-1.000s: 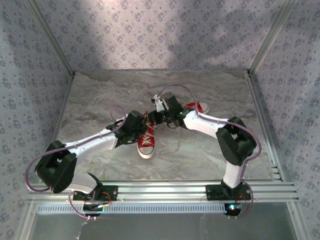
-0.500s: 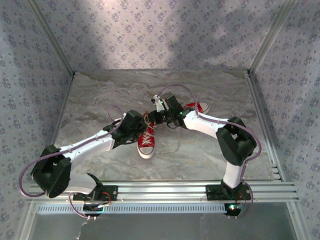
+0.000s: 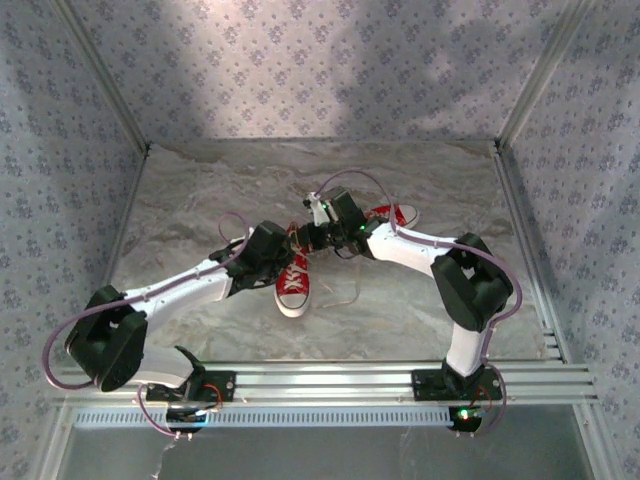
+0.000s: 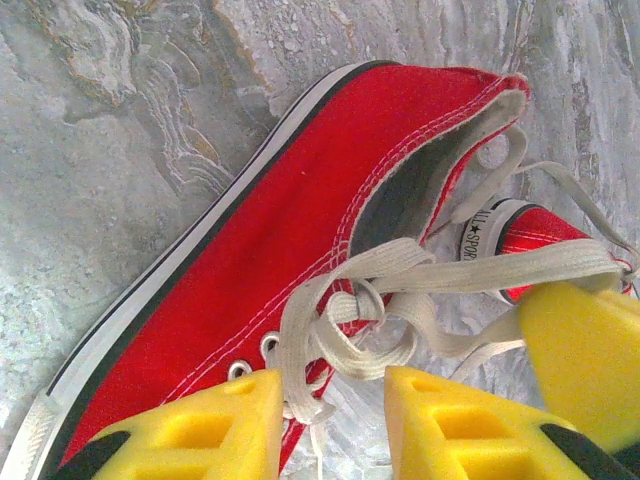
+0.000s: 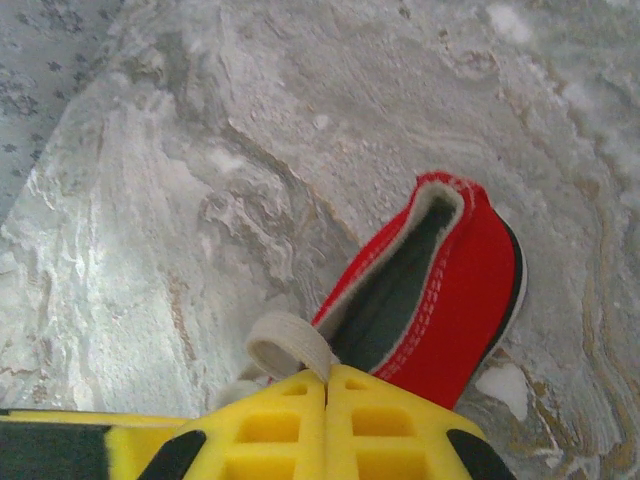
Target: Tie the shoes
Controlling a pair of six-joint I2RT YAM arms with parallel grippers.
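Shut tight with the right pincer [image 5: 326,380] on a loop of white lace [image 5: 290,345], hanging slack. Standing part open with the left pincer [image 4: 330,400], loose strands in the gap, nothing clamped. Working on the near shoe [image 4: 270,230], in the middle of the table [image 3: 200,200]. Seems mid-knot: strands crossed and looped, no finished bow. Left to do: form and tighten the bow, then the second shoe [image 3: 397,213], half hidden beside the right arm [image 3: 415,245].

Two white-shelled robot arms, left arm [image 3: 185,288] and right arm [image 3: 405,243], bulky black joint housings [image 3: 110,345], thin lilac cables [image 3: 45,355] looping from base to wrist, black base brackets [image 3: 455,385] with red wiring, small green light [image 3: 460,412], bright yellow moulded jaws with square recesses and black backing.
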